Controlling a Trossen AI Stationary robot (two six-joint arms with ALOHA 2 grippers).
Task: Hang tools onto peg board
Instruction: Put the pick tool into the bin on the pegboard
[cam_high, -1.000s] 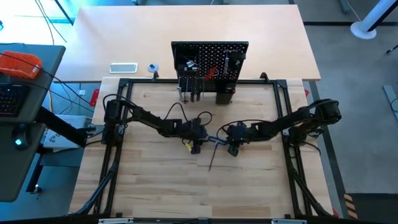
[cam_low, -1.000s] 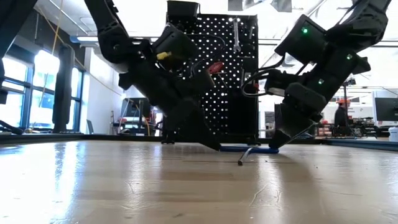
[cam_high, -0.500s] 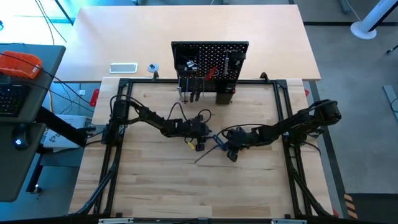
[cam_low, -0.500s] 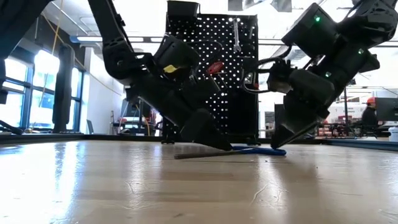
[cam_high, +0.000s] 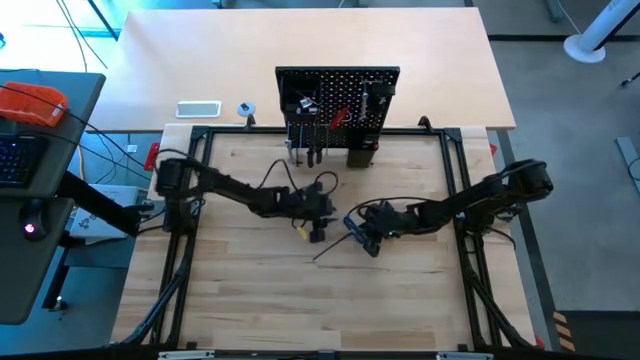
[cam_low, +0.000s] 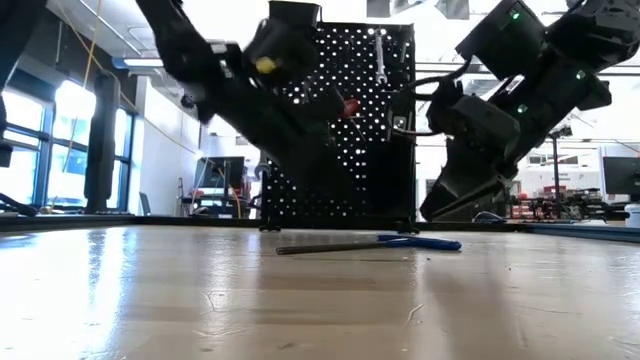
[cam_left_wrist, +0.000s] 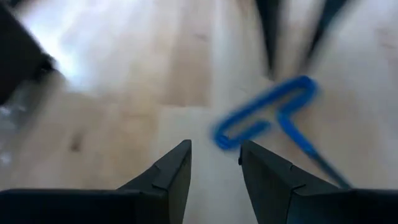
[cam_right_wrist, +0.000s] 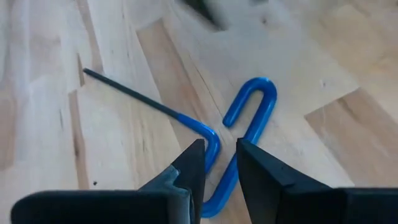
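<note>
Pale, grained wooden worktop (cam_high: 250, 300) nearest. Mid-worktop, flat and unheld: blue-handled T hex key (cam_high: 337, 238), looped plastic handle, thin dark steel shaft. Just above it, left tool (cam_left_wrist: 214, 163) and right tool (cam_right_wrist: 219, 163), blunt dark fingers slightly parted, gripping nothing. Farthest, upright: black perforated peg board (cam_high: 338, 108), carrying a red-handled screwdriver (cam_high: 341, 115) and a silver wrench (cam_low: 380, 58).

The blue-handled T hex key (cam_low: 415, 242) now lies flat on the table, its shaft swung round to point leftward; the left gripper (cam_high: 318, 228) has lifted clear of it, and the right gripper (cam_high: 368, 236) has risen
</note>
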